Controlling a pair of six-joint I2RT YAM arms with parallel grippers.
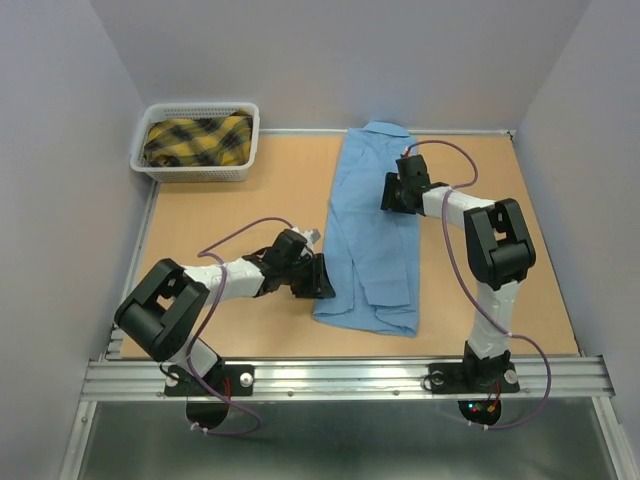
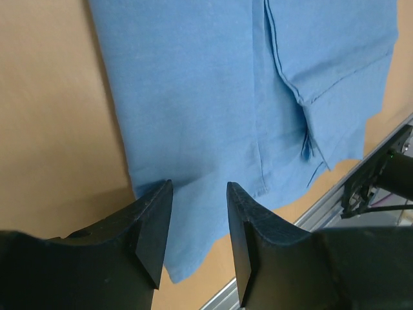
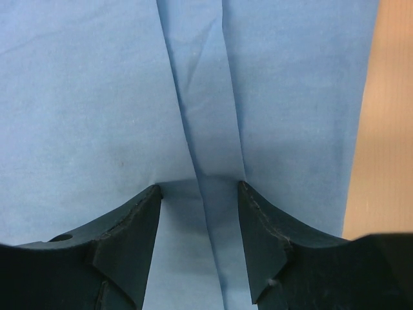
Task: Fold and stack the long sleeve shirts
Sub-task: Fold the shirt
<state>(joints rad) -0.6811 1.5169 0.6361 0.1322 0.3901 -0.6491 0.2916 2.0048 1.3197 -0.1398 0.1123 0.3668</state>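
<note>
A light blue long sleeve shirt (image 1: 372,235) lies flat on the tan table, folded into a narrow strip with its collar at the far end. My left gripper (image 1: 322,278) is open and empty beside the shirt's near left edge. In the left wrist view its jaws (image 2: 199,184) stand over the hem corner of the shirt (image 2: 193,97). My right gripper (image 1: 392,195) is open and low over the shirt's upper right part. In the right wrist view its fingertips (image 3: 199,186) straddle a lengthwise fold of the cloth (image 3: 97,97), at or just above it.
A white basket (image 1: 200,172) at the far left holds a yellow and black plaid cloth (image 1: 197,140). A metal rail (image 1: 350,375) runs along the table's near edge and shows in the left wrist view (image 2: 310,219). Grey walls close in the table.
</note>
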